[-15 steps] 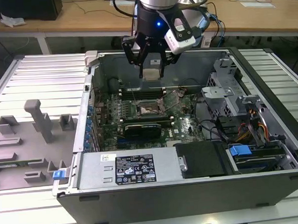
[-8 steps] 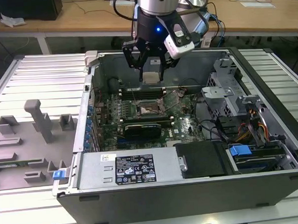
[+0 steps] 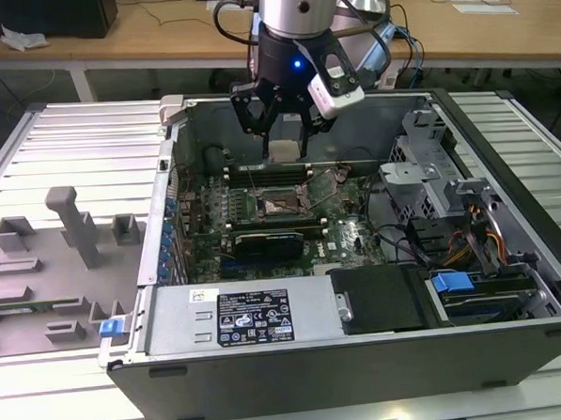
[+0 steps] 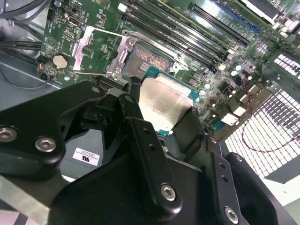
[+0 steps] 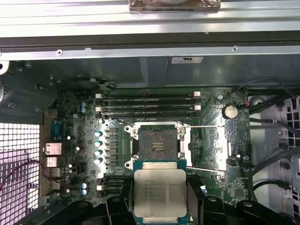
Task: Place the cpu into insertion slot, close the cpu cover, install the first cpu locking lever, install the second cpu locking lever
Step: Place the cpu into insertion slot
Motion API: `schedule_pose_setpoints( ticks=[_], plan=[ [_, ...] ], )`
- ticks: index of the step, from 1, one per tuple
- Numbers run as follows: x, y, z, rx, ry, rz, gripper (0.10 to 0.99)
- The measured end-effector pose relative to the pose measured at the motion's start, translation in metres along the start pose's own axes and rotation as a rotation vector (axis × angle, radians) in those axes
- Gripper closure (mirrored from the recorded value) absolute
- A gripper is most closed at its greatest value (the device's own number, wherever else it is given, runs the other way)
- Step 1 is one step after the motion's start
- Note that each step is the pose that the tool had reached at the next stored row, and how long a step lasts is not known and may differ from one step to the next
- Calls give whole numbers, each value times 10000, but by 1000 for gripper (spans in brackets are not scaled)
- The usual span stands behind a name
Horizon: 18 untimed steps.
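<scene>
Above insertion slot [image 5: 157, 144], clear of it: end effector [image 3: 284, 144] gripping cpu [image 5: 160, 191].

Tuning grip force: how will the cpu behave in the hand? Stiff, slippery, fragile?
Probably stiff: the cpu sits flat and unbent, held at its edges by the hand. Its smooth metal top looks slippery, so it may slide if tilted. It is likely light, being thin, and its thin green edge suggests care when squeezing.

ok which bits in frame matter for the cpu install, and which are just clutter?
In the job:
gripper, shut on the cpu
insertion slot, empty
cpu cover, swung open

Lying about:
memory slots
coin battery
power supply box
grey fixture blocks beside the case
</scene>
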<state>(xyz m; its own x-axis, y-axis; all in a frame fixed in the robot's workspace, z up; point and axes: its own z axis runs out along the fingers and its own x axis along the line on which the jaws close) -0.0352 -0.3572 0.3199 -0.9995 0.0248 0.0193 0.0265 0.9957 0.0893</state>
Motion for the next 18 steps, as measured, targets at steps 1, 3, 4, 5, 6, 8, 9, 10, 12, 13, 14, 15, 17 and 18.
schedule_pose_setpoints(
  ticks=[1,3,4,5,6,8,9,10,12,13,14,15,17,18],
  plan=[
    [0,-1,16,1,0,0,545],
    [-1,-5,57,-1,-3,-1,545],
    [-1,-6,74,-1,-3,-2,545],
    [-1,-8,93,0,-2,-2,545],
    [-2,-10,113,0,-2,-1,545],
    [-3,-16,175,14,-3,2,545],
    [-3,-16,183,25,-14,123,545],
    [-3,-17,187,26,-32,330,545],
    [-3,-17,194,25,-65,706,545],
    [-3,-17,196,26,-80,871,545],
    [-3,-18,198,25,-92,999,545],
    [-3,-18,200,25,-112,1231,545],
    [-3,-18,203,22,-134,1491,545],
    [-3,-18,205,19,-147,1629,545]
  ],
)
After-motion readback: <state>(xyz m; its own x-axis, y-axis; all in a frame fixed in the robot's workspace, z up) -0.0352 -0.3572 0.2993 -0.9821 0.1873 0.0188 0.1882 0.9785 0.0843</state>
